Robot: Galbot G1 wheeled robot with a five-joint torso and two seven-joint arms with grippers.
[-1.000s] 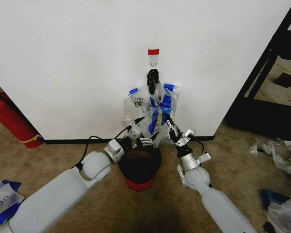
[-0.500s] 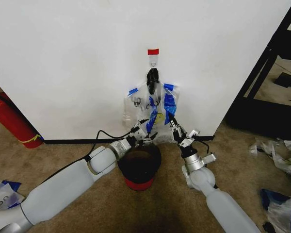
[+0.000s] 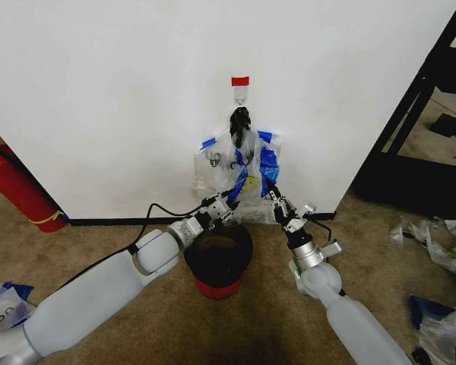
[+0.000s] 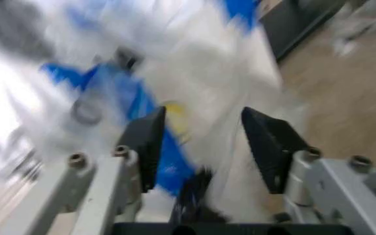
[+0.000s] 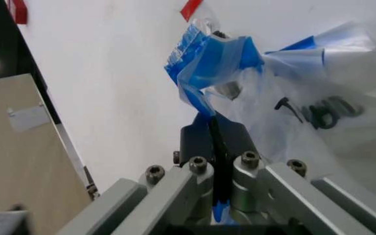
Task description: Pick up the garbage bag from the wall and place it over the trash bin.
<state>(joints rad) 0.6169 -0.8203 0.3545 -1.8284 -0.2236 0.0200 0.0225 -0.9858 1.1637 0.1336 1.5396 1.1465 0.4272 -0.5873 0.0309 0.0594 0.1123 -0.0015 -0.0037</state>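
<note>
The garbage bag (image 3: 239,169), whitish with blue patches and a yellow spot, hangs from a small hook under a red tape strip (image 3: 240,80) on the white wall (image 3: 121,91). A black knot (image 3: 239,122) sits at its top. Below it on the carpet stands the round dark trash bin (image 3: 219,255) with a red base. My left gripper (image 3: 226,207) is open at the bag's lower edge; in the left wrist view the gripper (image 4: 204,147) has blurred bag plastic (image 4: 195,63) right before it. My right gripper (image 3: 274,199) is shut on a blue fold of the bag (image 5: 207,63).
A red fire extinguisher (image 3: 19,190) leans at the left by the black baseboard (image 3: 106,221). Loose plastic bags lie on the carpet at the left (image 3: 4,313) and right (image 3: 441,236). A black shelf frame (image 3: 410,114) stands at the right.
My left arm has stretched forward, bringing its gripper closer to the bag's lower edge. The right gripper has shifted slightly right, and the bag's blue strip now lies closer to the wall.
</note>
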